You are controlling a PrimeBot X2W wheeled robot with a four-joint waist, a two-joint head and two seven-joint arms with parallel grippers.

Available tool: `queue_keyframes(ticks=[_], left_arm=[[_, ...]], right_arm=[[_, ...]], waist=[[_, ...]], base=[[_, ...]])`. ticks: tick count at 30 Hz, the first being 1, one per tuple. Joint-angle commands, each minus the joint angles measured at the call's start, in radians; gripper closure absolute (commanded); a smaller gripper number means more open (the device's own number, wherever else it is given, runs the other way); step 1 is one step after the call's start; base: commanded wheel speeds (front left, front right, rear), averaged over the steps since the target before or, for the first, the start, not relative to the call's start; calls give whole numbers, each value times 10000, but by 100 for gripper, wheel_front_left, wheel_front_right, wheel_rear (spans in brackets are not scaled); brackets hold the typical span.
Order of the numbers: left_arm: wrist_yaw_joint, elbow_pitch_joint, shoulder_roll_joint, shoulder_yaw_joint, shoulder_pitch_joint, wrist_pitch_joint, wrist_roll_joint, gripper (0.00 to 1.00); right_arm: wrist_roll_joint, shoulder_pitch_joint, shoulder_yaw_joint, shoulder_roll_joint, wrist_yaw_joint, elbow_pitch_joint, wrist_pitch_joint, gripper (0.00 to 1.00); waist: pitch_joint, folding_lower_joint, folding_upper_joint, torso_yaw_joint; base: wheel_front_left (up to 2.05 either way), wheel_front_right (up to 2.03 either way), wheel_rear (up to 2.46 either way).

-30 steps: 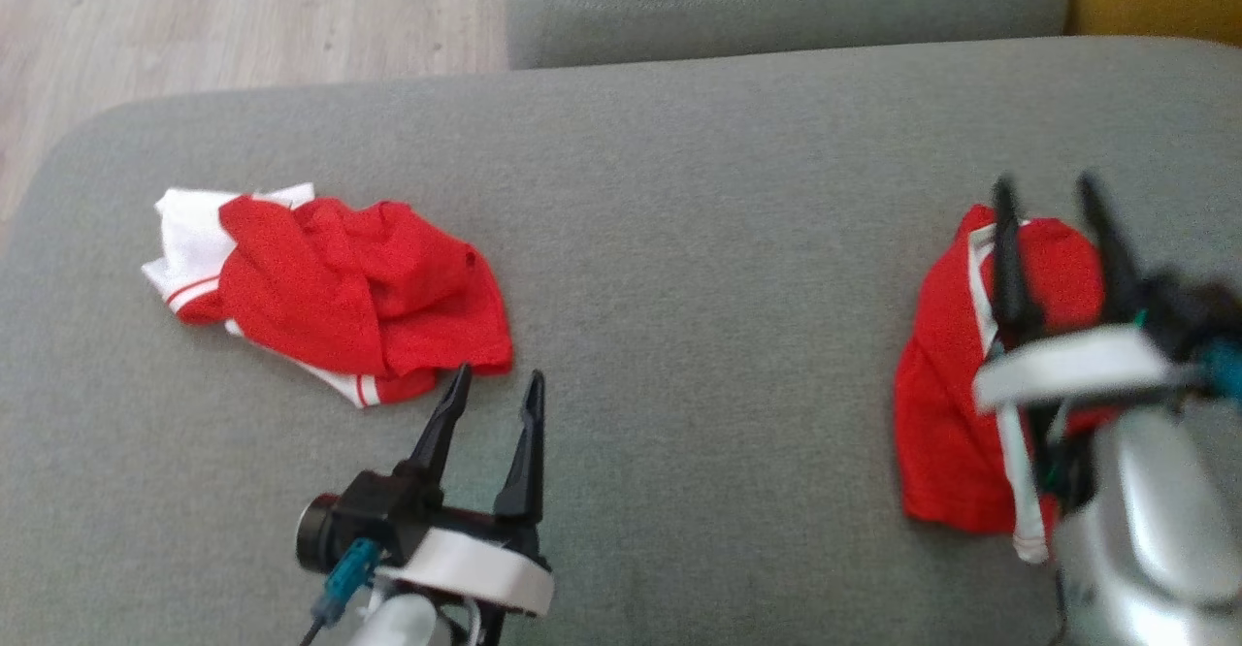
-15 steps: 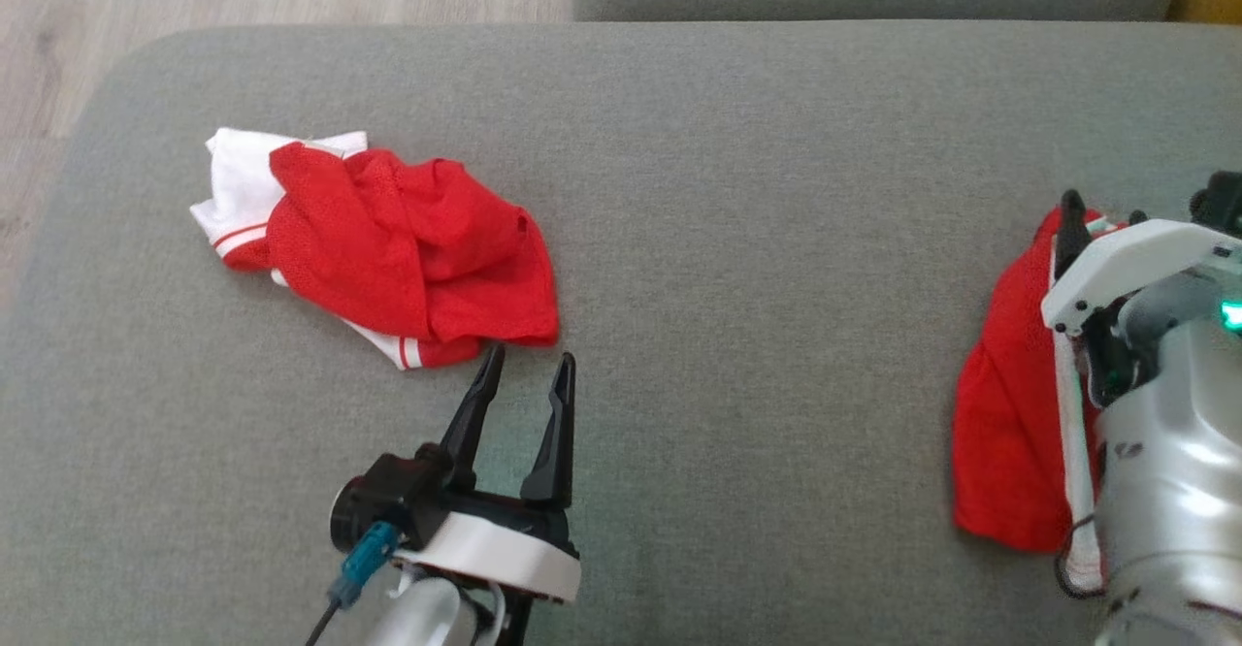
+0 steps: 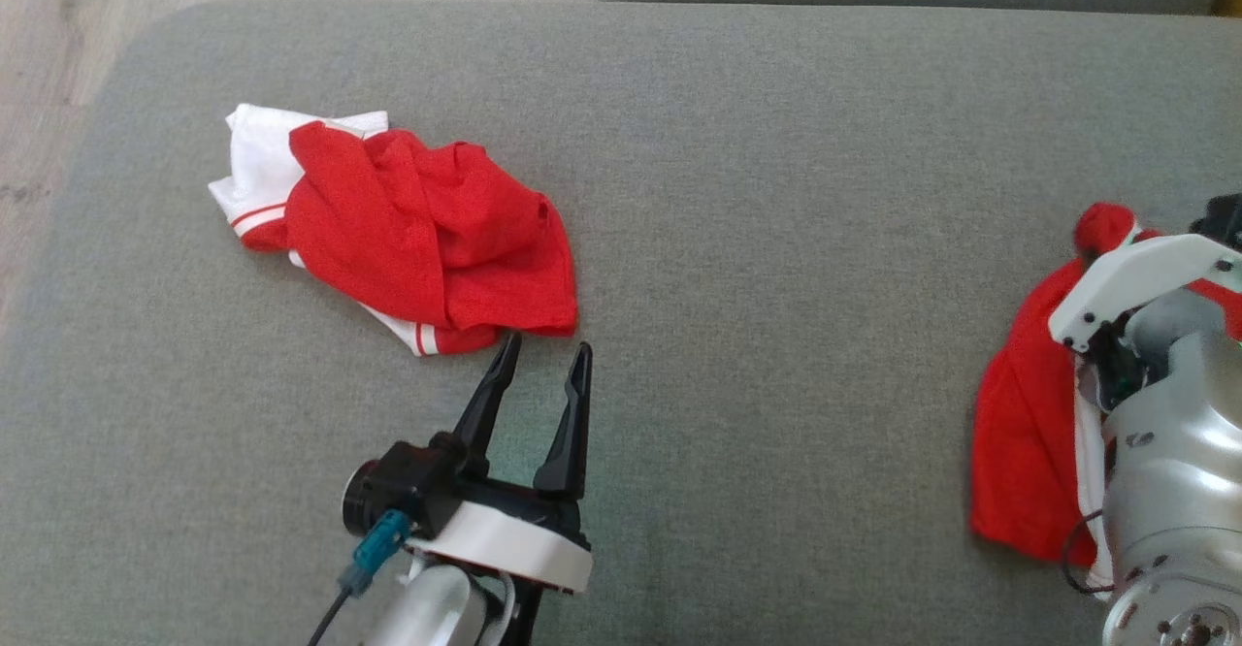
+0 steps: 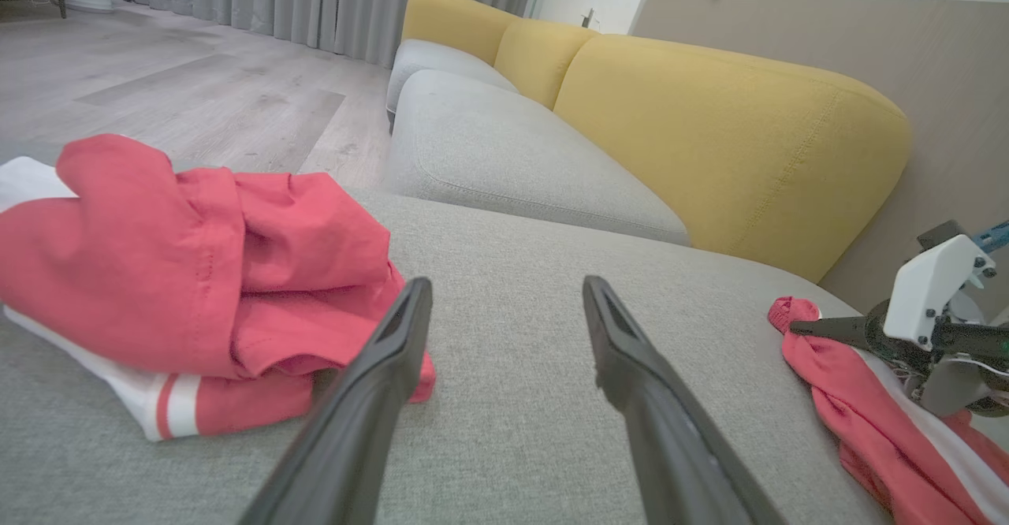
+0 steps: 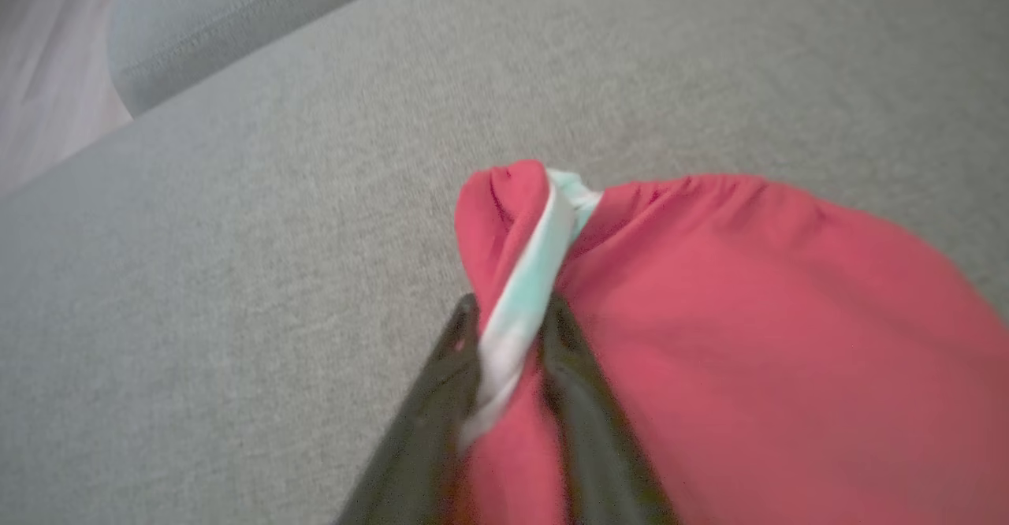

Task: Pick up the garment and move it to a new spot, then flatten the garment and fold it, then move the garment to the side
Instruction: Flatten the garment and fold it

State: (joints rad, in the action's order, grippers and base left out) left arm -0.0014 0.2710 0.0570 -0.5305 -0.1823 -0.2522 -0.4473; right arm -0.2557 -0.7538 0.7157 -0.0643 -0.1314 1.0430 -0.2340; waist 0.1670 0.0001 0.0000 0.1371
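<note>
scene: grey sofa seat (image 3: pixel 776 190) across the head view; wood floor (image 3: pixel 58 45) past its 11 o'clock corner; yellow back cushions (image 4: pixel 709 131) at 1 o'clock in the left wrist view.
target: red garment with white band (image 5: pixel 709 312), bunched on the seat at 3–4 o'clock of the head view, near the seat's right edge. Its 12 o'clock end is pulled up into a small red knob.
right gripper (image 5: pixel 511 308): fingers almost together, pinching the white band with red cloth folded round it. Tips point to 12 o'clock in the right wrist view. Grip is at the garment's top end, the rest of the cloth spreads toward 3–5 o'clock.
right arm: silver forearm (image 3: pixel 1164 471) at 4 o'clock of the head view, over the garment, hiding part of it.
left gripper (image 3: pixel 545 345): fingers spread wide, nothing between them, low over bare seat at 6 o'clock of the head view, tips toward 12–1 o'clock.
other cloth: crumpled red-and-white garment (image 3: pixel 427 239) at 10 o'clock of the head view; white part at its 10 o'clock end, striped hem on its 6 o'clock edge.
left tips vs other cloth: just beside its 5 o'clock corner; touching or not, can't tell.
spacing: the two garments are well apart, with bare seat between.
</note>
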Motion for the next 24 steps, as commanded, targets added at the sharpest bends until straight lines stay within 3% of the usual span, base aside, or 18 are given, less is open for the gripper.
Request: queue_keyframes(ticks=[1,7,11,15,21,24], left_arm=[[-53,-254,-45,364,-344,-95,112,0],[-75,-198,-55,432,-284,-95,142,0],[-106,-190,-60,465,-206,-95,157,0],[-104,-197,-63,487,-119,-95,145,0],[-97,-232,-66,398,28,-95,87,0],[-124,-194,-66,282,60,-95,43,0]], right_arm=[[-52,-590,-176,-2,7,-293,592,100],[-168,-1044,-326,-124,7,-482,2354,100],[-358,-1541,-1405,-204,7,-378,3745,100],[-477,-1883,-3546,-103,7,305,4586,100],[-627,-1699,-7787,114,7,1470,4945,100],[791,-756,-10633,134,7,851,4952,100]], waist=[[-30,-1,0,-5],[-260,-1,0,-86],[-506,-1,0,-161],[-712,-1,0,-238],[-854,-1,0,-297],[-877,-1,0,-252]], base=[[0,0,0],[0,0,0],[0,0,0],[0,0,0],[0,0,0],[0,0,0]])
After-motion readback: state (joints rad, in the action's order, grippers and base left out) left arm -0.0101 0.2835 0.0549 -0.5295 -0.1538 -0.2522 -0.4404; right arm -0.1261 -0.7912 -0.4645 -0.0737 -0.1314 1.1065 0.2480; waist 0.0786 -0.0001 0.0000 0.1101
